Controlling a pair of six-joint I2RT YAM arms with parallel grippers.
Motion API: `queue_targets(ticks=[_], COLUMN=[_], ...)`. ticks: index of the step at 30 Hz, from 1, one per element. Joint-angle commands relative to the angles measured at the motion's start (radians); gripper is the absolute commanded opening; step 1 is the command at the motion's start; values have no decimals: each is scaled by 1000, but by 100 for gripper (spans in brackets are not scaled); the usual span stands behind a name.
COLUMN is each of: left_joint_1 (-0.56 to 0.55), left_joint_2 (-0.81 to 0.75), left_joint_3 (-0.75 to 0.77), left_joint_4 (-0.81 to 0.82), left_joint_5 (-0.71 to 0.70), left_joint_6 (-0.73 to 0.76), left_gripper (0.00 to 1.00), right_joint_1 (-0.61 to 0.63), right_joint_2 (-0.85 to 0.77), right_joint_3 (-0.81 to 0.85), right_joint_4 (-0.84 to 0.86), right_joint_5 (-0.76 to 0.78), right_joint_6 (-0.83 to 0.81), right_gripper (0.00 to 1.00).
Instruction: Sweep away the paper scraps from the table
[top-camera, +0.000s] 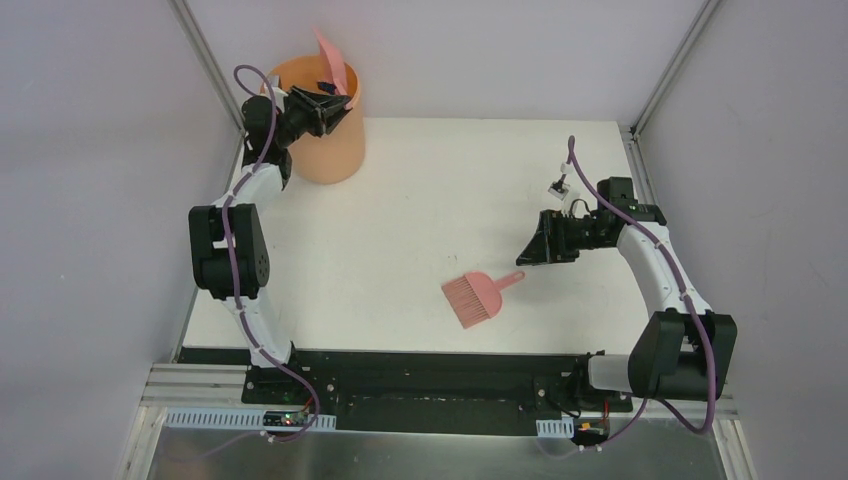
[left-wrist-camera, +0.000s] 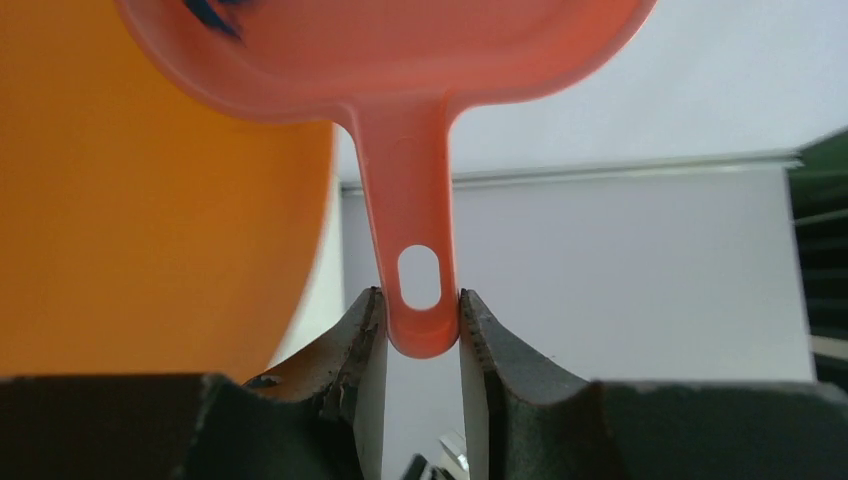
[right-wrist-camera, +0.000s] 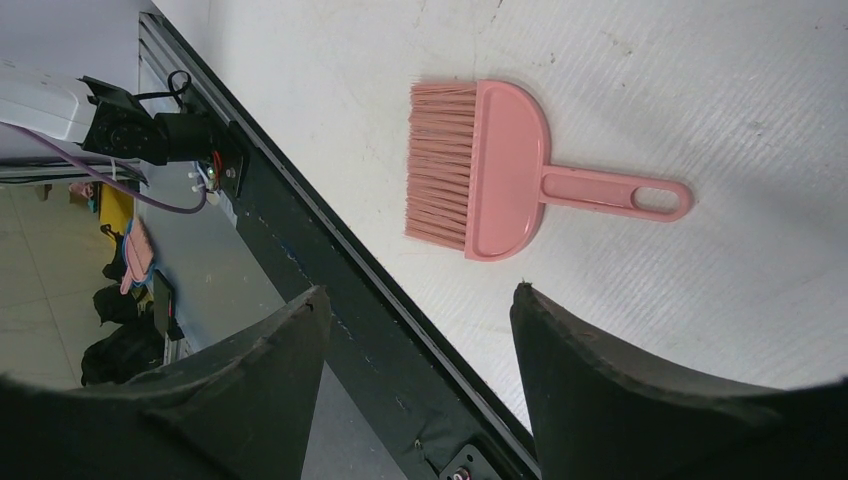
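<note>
Far left corner of the flat white table (top-camera: 450, 170): the left gripper (left-wrist-camera: 420, 318) pinches the handle of a salmon-pink plastic dustpan (left-wrist-camera: 400, 60), tipped up over a round orange bucket (top-camera: 325, 150). One dark paper scrap (left-wrist-camera: 212, 14) shows in the pan. Further right, a salmon-pink hand brush (right-wrist-camera: 500, 170) lies flat on the table. The right gripper (right-wrist-camera: 418, 300) hovers above it, fingers spread, holding nothing.

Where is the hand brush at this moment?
In the top view the hand brush lies flat on the table, right of centre toward the near edge, close by the right arm's open fingers, not held.
</note>
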Motion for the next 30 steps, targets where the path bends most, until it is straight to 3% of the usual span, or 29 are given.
queue_targets(ticks=[1,9,17,20,23,27,30], left_joint_1=[-14,-14,-22,-52,-122,-228,-283], left_joint_2=[-35,-44,-118,-178,-257,-332,-377], left_joint_3=[-3,3,16,24,43,100,103], left_joint_4=[239,232,217,62,-171,-531,-671], left_joint_5=[71,84,133,161,161,86,12], left_joint_6=[-147,-136,-16,132,371,680,794], left_gripper=[0,0,0,0,0,0,0], right_joint_1=[-6,-5,-6,-6,-5,-6,-7], right_joint_2=[8,14,19,31,33,30,31], right_joint_3=[3,6,8,11,11,9,8], right_joint_4=[9,4,9,17,16,21,27], right_joint_5=[-10,-13,0,30,35,42,55], right_joint_6=[-30,-35,-31,-20,-19,-14,-5], right_gripper=[69,69,69,69,69,69,69])
